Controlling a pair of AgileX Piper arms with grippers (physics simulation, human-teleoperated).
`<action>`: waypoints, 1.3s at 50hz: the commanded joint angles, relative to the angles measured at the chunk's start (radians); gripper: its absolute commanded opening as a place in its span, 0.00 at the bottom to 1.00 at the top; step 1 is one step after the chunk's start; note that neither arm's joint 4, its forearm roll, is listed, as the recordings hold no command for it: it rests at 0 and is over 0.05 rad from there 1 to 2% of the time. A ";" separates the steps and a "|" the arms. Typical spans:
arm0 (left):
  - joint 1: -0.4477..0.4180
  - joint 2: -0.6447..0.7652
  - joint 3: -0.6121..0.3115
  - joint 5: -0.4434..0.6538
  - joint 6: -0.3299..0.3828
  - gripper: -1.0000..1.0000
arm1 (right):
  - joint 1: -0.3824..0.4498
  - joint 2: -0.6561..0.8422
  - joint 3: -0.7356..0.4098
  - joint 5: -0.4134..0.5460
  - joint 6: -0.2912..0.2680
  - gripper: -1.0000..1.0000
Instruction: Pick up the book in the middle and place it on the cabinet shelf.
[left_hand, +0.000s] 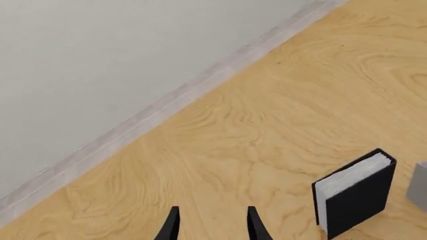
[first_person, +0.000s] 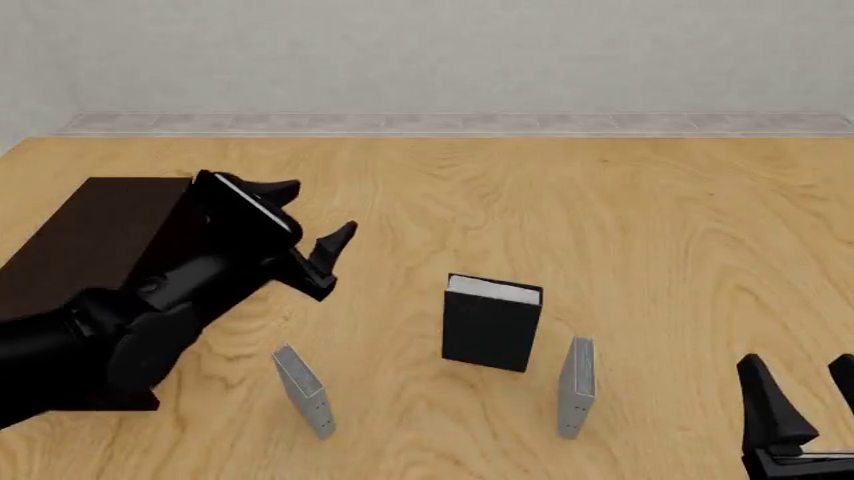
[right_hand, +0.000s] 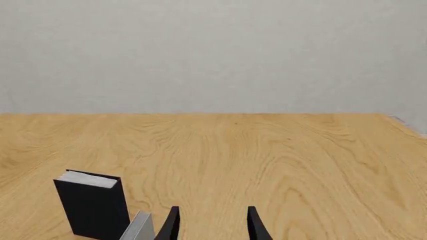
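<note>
The book (first_person: 491, 325), thick and black with white page edges, stands upright in the middle of the wooden table; it also shows in both wrist views (left_hand: 357, 192) (right_hand: 92, 206). The cabinet shelf (first_person: 94, 240), long and dark brown, lies at the far left, partly hidden by my left arm. My left gripper (first_person: 327, 262) hovers open and empty left of the book, beside the cabinet's far end. Its fingers (left_hand: 172, 225) hold nothing. At the lower right corner my right gripper (first_person: 801, 392) stands open and empty, fingers (right_hand: 257, 224) apart, right of the book.
Two thin grey books stand upright nearer me, one (first_person: 304, 390) left of the black book and one (first_person: 575, 387) right of it. The right one shows close to my right fingers (right_hand: 139, 227). A grey wall with a pale baseboard (first_person: 454, 123) borders the table's far edge.
</note>
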 joint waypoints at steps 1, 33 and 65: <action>-0.063 0.092 -0.079 0.017 0.066 1.00 | 0.000 0.003 0.000 -0.004 -0.001 1.00; -0.202 0.219 -0.181 0.087 0.267 1.00 | 0.000 0.002 0.000 -0.002 0.000 1.00; -0.394 0.204 -0.219 0.235 0.298 1.00 | 0.000 0.008 0.001 -0.009 -0.001 1.00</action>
